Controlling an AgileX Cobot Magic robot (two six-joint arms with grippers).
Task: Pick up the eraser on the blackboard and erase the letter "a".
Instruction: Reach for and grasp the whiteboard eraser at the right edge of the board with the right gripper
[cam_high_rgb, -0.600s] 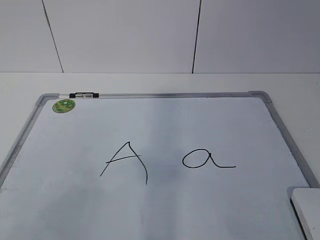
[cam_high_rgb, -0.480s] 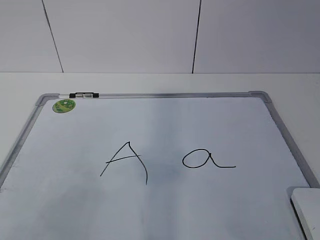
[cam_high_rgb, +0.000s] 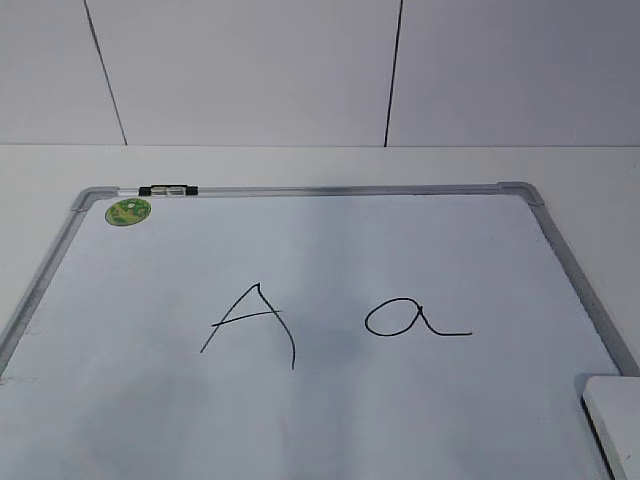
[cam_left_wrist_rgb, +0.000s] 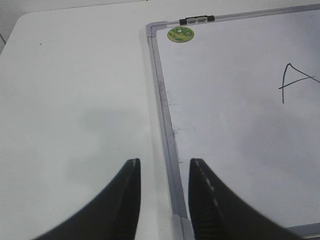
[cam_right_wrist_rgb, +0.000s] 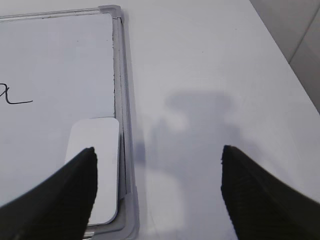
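The blackboard (cam_high_rgb: 560, 240) is a white dry-erase board with a grey frame, lying flat on the table. The letter "a" (cam_high_rgb: 412, 318) is drawn right of a capital "A" (cam_high_rgb: 255, 322). The white eraser (cam_high_rgb: 615, 420) lies on the board's near right corner; it also shows in the right wrist view (cam_right_wrist_rgb: 100, 160). My right gripper (cam_right_wrist_rgb: 157, 152) is open wide and empty, above the board's right frame, its left finger over the eraser's left edge. My left gripper (cam_left_wrist_rgb: 164, 164) is open and empty, straddling the board's left frame (cam_left_wrist_rgb: 167, 135). Neither gripper shows in the exterior view.
A black-and-silver marker (cam_high_rgb: 168, 189) lies along the board's far frame, next to a green round sticker (cam_high_rgb: 128, 211). White table surface (cam_right_wrist_rgb: 210, 65) lies right of the board and also left of it (cam_left_wrist_rgb: 75, 100). A white panelled wall (cam_high_rgb: 250, 70) stands behind.
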